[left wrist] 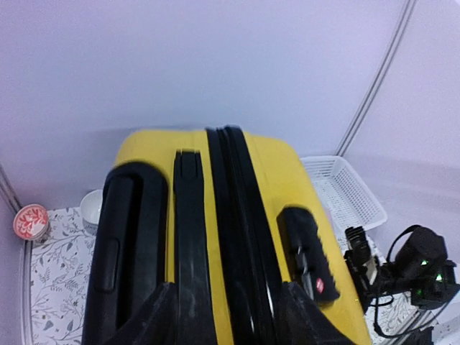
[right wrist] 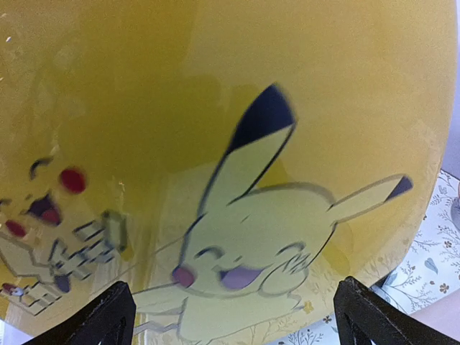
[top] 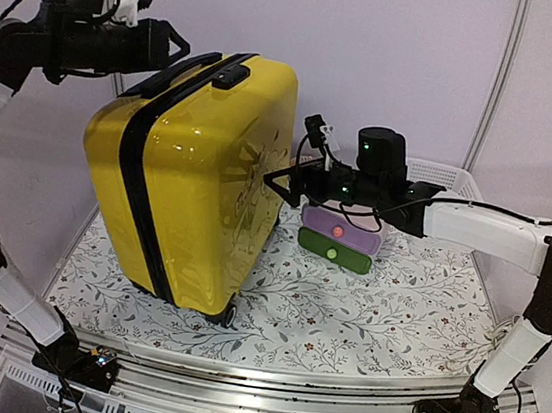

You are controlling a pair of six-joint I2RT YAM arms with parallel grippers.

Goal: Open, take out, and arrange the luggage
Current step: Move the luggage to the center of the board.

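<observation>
The luggage [top: 205, 168] is a glossy yellow hard-shell suitcase with black zipper trim. It stands closed and tilted on the table, with a wheel at its lower right corner. My left gripper [top: 179, 51] is open at its top, beside the black handle. In the left wrist view the gripper [left wrist: 228, 316] has a finger on each side of the black strip and zipper of the luggage [left wrist: 266, 172]. My right gripper [top: 274, 178] is open, its tips at the suitcase's right face. The right wrist view shows the Pikachu drawing on the luggage [right wrist: 215, 108] close ahead of this gripper [right wrist: 241, 323].
A purple-and-green drawer box [top: 338, 236] lies under my right arm on the floral table cover [top: 373, 319]. A white mesh basket [top: 446, 177] stands at the back right. Behind the suitcase on the left are a white cup [left wrist: 91, 208] and a red-lidded tin [left wrist: 31, 221].
</observation>
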